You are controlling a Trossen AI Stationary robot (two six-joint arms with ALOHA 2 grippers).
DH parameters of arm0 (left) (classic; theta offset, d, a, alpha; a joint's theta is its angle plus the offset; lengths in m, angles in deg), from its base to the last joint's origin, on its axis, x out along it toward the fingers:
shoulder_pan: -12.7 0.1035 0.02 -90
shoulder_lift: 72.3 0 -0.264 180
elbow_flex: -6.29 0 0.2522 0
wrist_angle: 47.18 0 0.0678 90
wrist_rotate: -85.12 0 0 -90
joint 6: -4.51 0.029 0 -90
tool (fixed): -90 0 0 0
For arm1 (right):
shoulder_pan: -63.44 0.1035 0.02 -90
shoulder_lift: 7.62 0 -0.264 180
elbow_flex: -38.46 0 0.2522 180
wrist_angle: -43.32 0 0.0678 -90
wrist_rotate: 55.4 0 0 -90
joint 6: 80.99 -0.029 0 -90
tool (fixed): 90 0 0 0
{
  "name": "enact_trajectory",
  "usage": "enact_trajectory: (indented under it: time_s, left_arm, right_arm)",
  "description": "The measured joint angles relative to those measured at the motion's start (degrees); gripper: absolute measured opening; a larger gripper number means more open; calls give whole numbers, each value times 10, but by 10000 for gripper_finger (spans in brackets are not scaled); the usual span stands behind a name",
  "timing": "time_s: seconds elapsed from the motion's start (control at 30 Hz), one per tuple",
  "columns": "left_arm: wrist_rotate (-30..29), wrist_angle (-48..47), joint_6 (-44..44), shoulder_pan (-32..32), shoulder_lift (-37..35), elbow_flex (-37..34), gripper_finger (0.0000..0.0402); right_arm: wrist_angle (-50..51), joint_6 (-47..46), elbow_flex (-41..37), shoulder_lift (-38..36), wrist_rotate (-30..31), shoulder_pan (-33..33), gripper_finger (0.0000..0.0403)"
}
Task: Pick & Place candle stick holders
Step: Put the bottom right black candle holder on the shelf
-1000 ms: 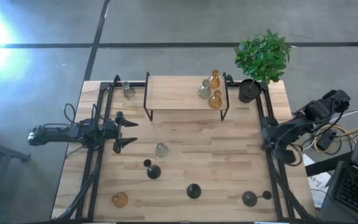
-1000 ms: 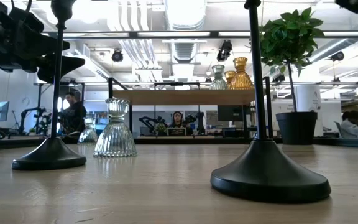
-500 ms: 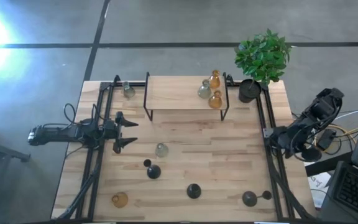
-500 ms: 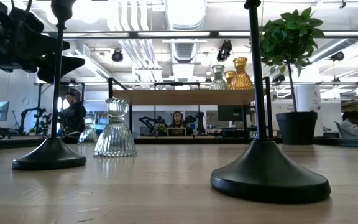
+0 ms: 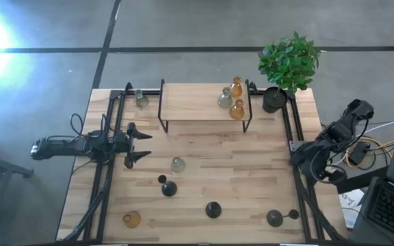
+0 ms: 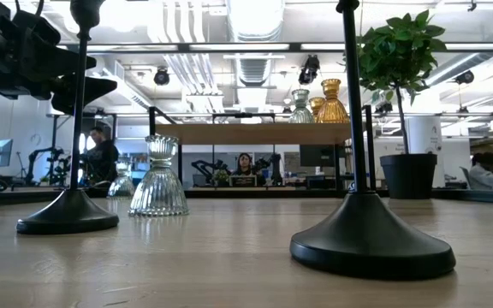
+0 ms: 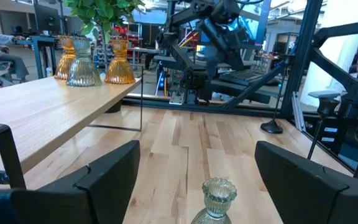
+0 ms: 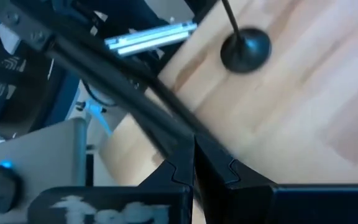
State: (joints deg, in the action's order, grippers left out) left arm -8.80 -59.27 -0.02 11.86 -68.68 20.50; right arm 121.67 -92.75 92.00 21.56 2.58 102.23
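Observation:
My left gripper (image 5: 141, 145) is open and empty at the table's left side, also in the low view (image 6: 80, 90). A clear-grey glass holder (image 5: 177, 165) stands ahead of it, between its finger lines in the left wrist view (image 7: 213, 202). Black holders (image 5: 169, 188) (image 5: 213, 210) (image 5: 274, 218) and an amber one (image 5: 132, 219) stand on their bases near the front. Two amber holders (image 5: 237, 109) (image 5: 237, 87) and a clear-grey one (image 5: 225, 98) stand on the wooden shelf (image 5: 197, 101). Another clear-grey one (image 5: 141, 99) stands at the far left. My right gripper (image 5: 298, 157) is shut and empty at the right edge.
A black pot with a green plant (image 5: 287, 65) stands at the far right corner. Black metal rails (image 5: 108, 171) (image 5: 294, 137) run along the table's left and right sides. Bare wood lies between the shelf and the front holders. People sit in the room beyond (image 6: 245, 162).
My right arm has folded back at the table's right edge, its upper part moving out of the low view. The holders and my left gripper have kept still.

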Motion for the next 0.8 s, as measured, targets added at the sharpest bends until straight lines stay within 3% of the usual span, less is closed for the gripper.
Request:
enact_trajectory:
  time_s: [0.3, 0.5, 0.67, 0.8]
  left_arm:
    - [0, 0, 0, 0, 0, 0, 323]
    - [0, 0, 0, 0, 0, 0, 323]
    - [0, 0, 0, 0, 0, 0, 323]
    - [0, 0, 0, 0, 0, 0, 323]
  right_arm:
    - [-106, 22, -66, 39, -22, 12, 8]
    - [-160, -95, -79, 66, -43, 23, 8]
    - [-285, -99, -82, 92, 18, 63, 8]
    - [-308, -89, -90, 130, 49, 99, 8]
